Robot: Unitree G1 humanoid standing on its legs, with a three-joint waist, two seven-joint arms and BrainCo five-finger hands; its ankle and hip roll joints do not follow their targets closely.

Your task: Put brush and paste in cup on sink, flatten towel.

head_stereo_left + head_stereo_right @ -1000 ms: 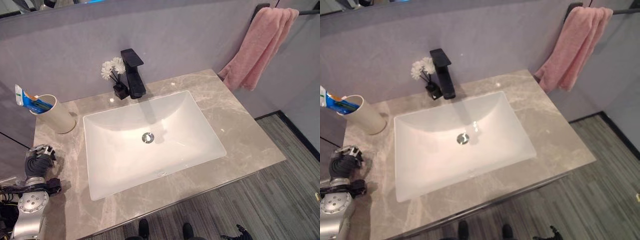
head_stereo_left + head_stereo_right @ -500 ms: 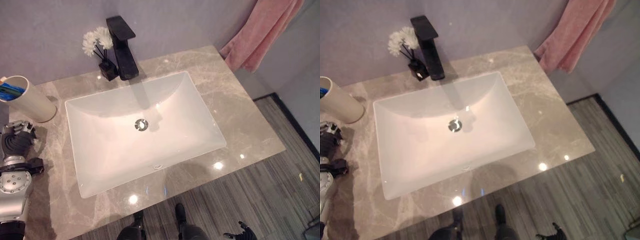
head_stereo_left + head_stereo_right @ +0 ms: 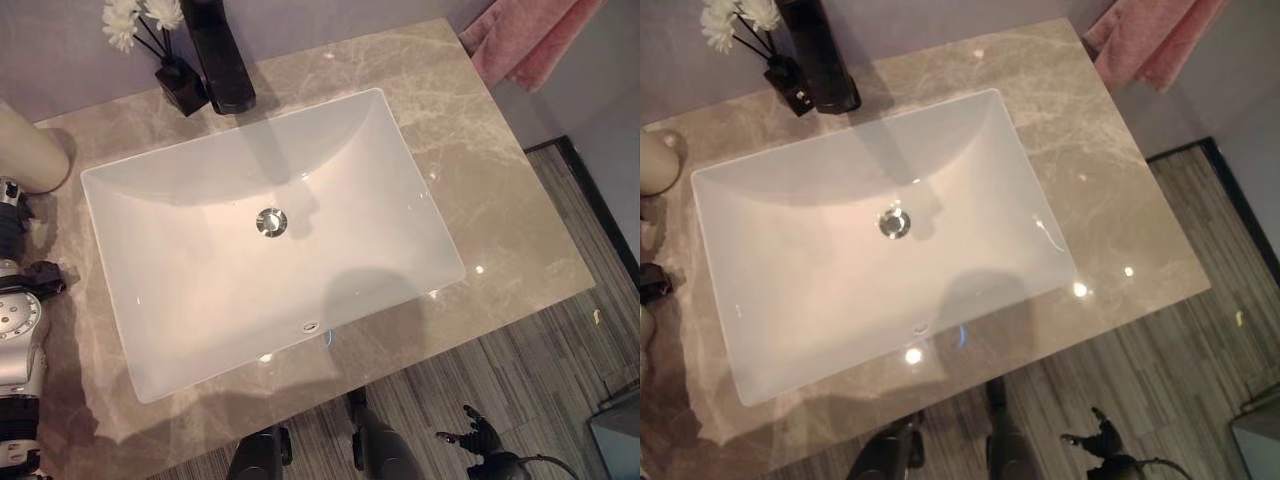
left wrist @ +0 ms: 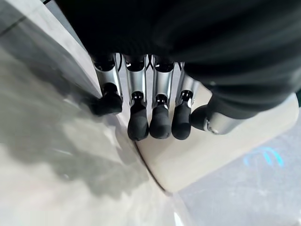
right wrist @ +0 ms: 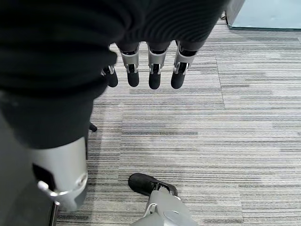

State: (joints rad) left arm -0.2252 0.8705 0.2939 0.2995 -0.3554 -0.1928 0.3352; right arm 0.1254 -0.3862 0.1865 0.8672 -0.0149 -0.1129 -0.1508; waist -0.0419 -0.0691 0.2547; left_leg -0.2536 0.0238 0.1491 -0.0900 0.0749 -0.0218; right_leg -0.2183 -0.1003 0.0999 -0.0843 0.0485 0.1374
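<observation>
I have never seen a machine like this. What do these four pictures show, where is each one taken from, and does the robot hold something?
This is a humanoid robot with two arms and finger hands. The two wide pictures come from a stereo camera on its head, looking down at a white rectangular sink basin set in a grey marble countertop. At the back stand a black tap and a small black vase of white flowers. A cream cup stands at the robot's left, and a pink towel hangs at its right.

The other two pictures come from cameras on the wrists. The left hand rests above the countertop beside the cream cup, fingers closed, holding nothing. The right hand hangs over the striped grey floor, open and also empty.
</observation>
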